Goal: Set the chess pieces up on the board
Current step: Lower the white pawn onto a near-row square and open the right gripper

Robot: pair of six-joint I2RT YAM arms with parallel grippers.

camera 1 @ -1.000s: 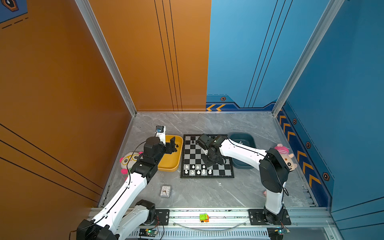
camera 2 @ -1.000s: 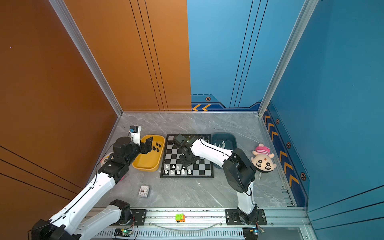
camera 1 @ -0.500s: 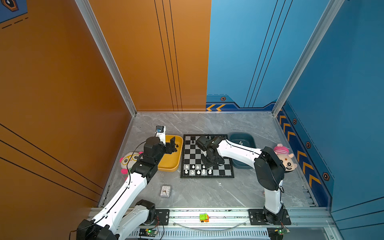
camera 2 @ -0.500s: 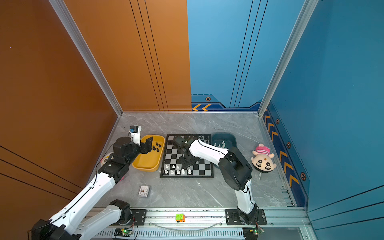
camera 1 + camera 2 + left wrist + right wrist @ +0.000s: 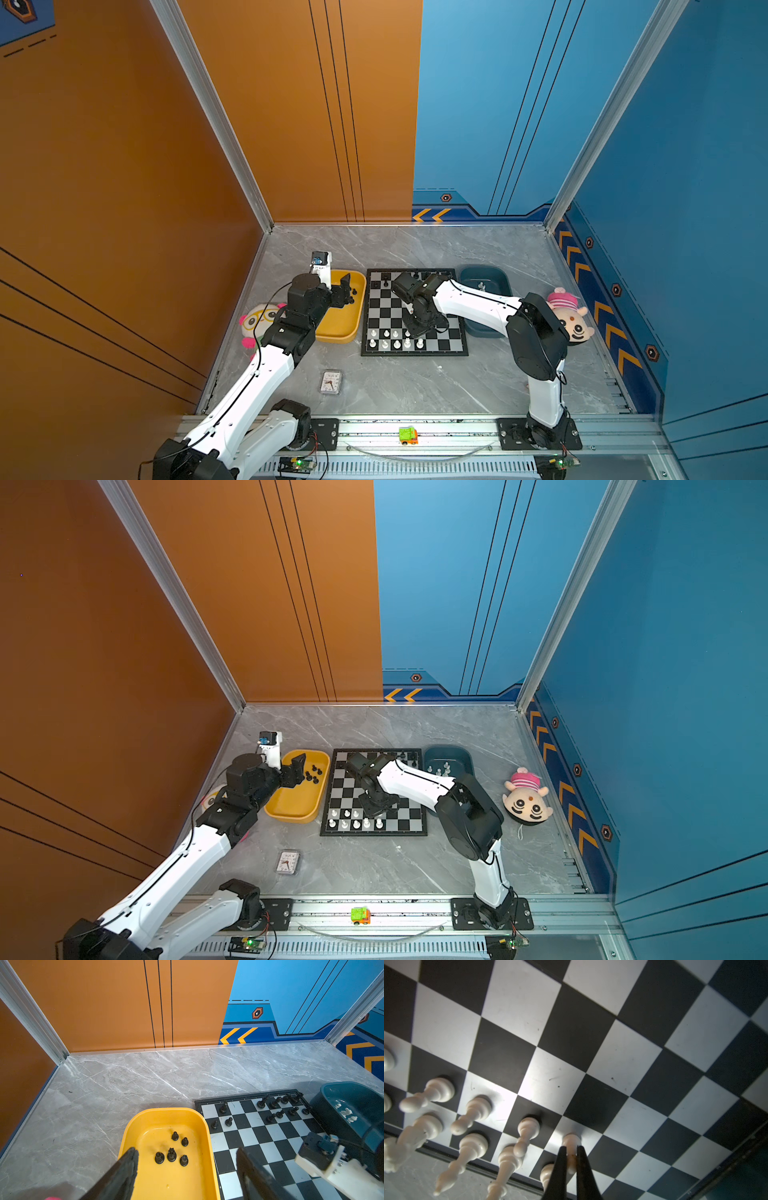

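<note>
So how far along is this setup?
Partly done: white plastic chessmen stand in the near rows of the black-and-silver chessboard, black ones in its far rows. In hand: the right gripper, shut on a white pawn. Left: five black pieces in the yellow tray by the open left gripper, some white ones in the teal tray.

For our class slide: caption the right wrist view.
Right tool shut on a white piece at a silvery square of the board.

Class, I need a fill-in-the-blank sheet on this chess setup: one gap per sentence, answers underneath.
The right gripper is shut on a ____ chess piece over the board.
The yellow tray holds ____ black pieces.
The left gripper hangs ____ above that tray.
Missing words: white; five; open.
</note>
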